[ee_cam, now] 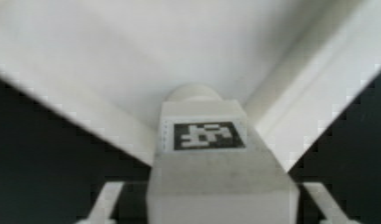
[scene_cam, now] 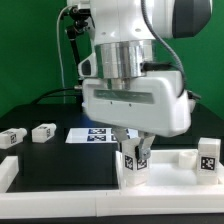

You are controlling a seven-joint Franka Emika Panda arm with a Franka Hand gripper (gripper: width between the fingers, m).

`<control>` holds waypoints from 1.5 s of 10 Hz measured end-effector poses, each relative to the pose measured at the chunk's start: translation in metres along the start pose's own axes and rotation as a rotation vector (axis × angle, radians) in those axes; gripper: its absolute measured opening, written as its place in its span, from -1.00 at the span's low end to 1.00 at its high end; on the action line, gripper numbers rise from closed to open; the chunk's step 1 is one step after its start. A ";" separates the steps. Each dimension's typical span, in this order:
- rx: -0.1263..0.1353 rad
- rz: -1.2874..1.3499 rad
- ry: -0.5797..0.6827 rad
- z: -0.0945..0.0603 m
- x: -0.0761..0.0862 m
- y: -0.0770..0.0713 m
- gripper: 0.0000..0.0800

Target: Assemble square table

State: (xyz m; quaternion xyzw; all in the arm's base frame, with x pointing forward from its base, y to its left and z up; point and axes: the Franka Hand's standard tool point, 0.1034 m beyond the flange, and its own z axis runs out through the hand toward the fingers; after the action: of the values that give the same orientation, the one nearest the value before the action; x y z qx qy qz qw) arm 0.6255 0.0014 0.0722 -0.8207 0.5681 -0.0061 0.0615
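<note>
A short white leg block (scene_cam: 135, 165) with black-and-white tags stands upright near the table's front edge. My gripper (scene_cam: 135, 153) comes down on it from above, its fingers shut on the block's two sides. In the wrist view the same leg block (ee_cam: 212, 150) rises between the fingers (ee_cam: 112, 200), its tag facing the camera. Behind it spreads a broad white slab surface with raised ridges (ee_cam: 151, 50), which looks like the square table top. Other leg blocks lie at the exterior view's left (scene_cam: 44, 131) (scene_cam: 10, 138) and right (scene_cam: 208, 155).
The marker board (scene_cam: 95, 135) lies flat behind the gripper on the black mat. White border bars run along the front left (scene_cam: 8, 172) and the right (scene_cam: 185, 160). The arm's body hides much of the middle. A green wall stands behind.
</note>
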 end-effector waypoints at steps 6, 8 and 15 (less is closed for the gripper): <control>-0.015 0.037 -0.024 0.002 -0.007 0.001 0.02; -0.024 -0.365 -0.007 -0.002 -0.008 -0.004 0.58; -0.049 -1.237 0.045 -0.004 -0.006 -0.011 0.62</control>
State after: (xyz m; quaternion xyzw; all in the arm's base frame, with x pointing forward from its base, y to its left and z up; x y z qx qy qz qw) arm 0.6335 0.0104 0.0778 -0.9988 -0.0116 -0.0448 0.0156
